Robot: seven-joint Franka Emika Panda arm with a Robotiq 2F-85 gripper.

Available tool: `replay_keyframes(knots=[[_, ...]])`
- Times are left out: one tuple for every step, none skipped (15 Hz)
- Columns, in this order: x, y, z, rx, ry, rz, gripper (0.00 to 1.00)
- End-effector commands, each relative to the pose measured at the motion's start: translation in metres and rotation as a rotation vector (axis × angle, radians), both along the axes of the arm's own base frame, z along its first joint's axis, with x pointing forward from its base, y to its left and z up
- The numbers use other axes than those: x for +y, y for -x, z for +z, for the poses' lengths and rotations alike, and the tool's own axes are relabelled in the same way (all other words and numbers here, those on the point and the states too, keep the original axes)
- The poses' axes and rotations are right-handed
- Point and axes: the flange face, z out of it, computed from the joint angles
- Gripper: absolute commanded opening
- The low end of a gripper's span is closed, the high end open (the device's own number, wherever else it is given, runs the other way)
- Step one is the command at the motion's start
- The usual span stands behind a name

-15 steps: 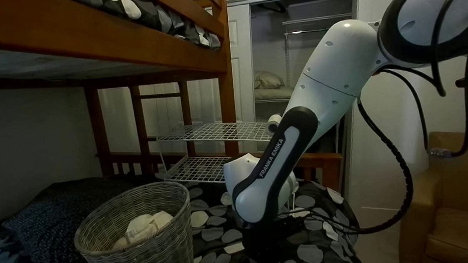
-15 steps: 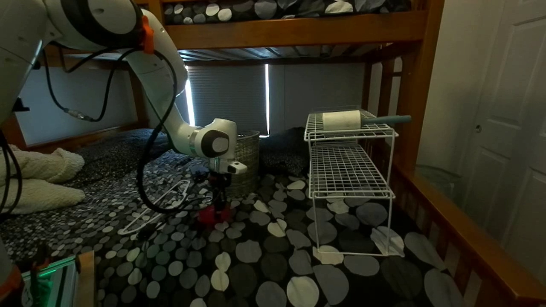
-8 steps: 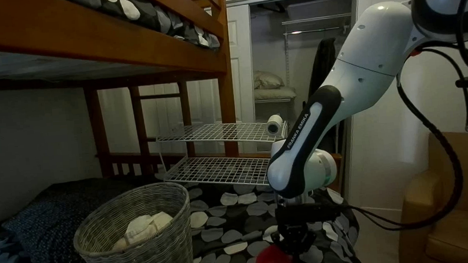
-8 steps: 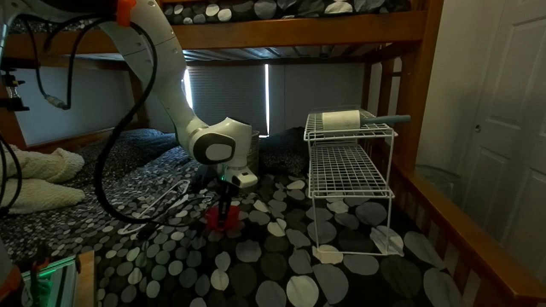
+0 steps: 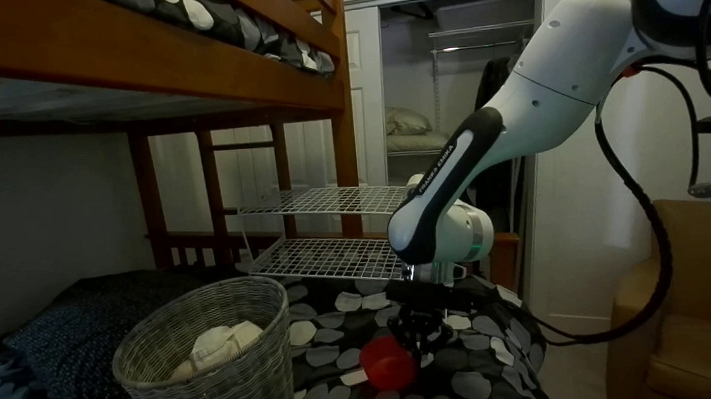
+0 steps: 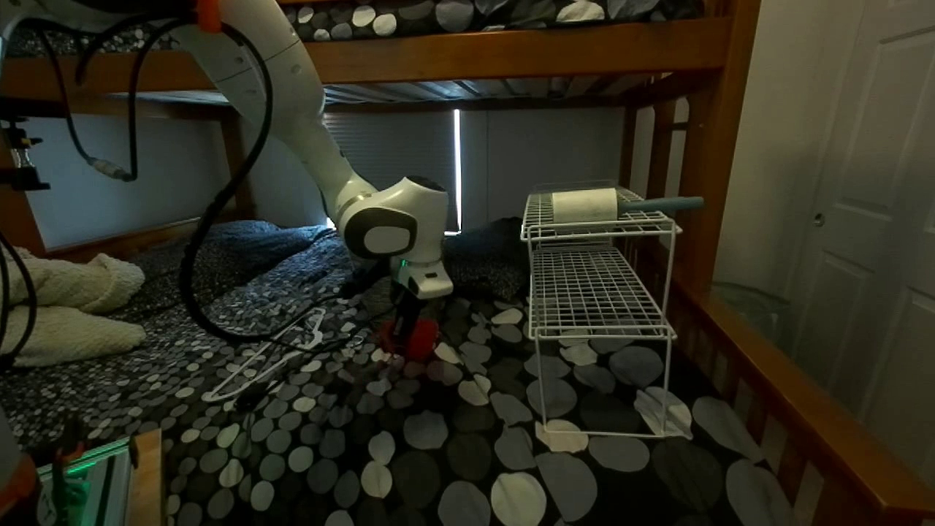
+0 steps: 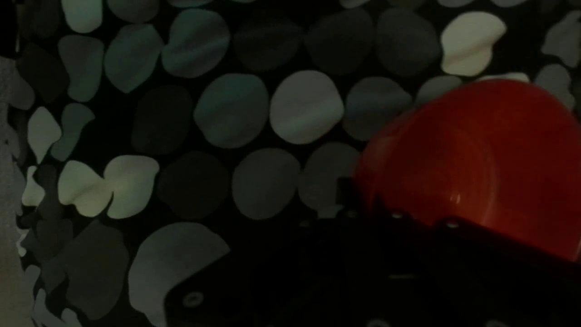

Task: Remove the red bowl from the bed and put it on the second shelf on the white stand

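Jaws clamped on the red bowl [image 5: 386,365] by its rim, tilted, well apart from the second shelf [image 6: 595,292]. Off-centre grip could let it twist loose; entering high could snag top tier [image 5: 324,201].

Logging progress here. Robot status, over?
Gripper shut on red bowl. Low near bed, not yet on second shelf. Roller on top shelf, likely no obstacle.
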Motion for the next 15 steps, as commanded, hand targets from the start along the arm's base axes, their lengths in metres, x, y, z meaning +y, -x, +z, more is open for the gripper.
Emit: replay_keyframes(knots=[[-0.018, -0.006, 0.027, -0.013, -0.065, -0.188, 0.01], [-0.024, -0.006, 0.033, -0.022, -0.077, -0.239, 0.01], [-0.031, -0.006, 0.036, -0.027, -0.088, -0.289, 0.01], [-0.042, -0.006, 0.040, -0.028, -0.094, -0.342, 0.01], [-0.052, -0.005, 0.041, -0.031, -0.091, -0.394, 0.01], [-0.035, -0.016, 0.036, -0.024, -0.083, -0.295, 0.01], [-0.040, -0.017, 0.039, -0.029, -0.082, -0.306, 0.04], [-0.041, -0.018, 0.039, -0.031, -0.083, -0.306, 0.04], [-0.040, -0.018, 0.039, -0.030, -0.083, -0.304, 0.01], [-0.035, -0.020, 0.041, -0.012, -0.137, -0.386, 0.01], [-0.034, -0.025, 0.046, -0.027, -0.152, -0.461, 0.01], [-0.035, -0.029, 0.052, -0.040, -0.164, -0.509, 0.01], [-0.035, -0.033, 0.060, -0.046, -0.188, -0.555, 0.01], [-0.037, -0.035, 0.065, -0.062, -0.200, -0.604, 0.01], [-0.039, -0.038, 0.071, -0.071, -0.216, -0.652, 0.01]])
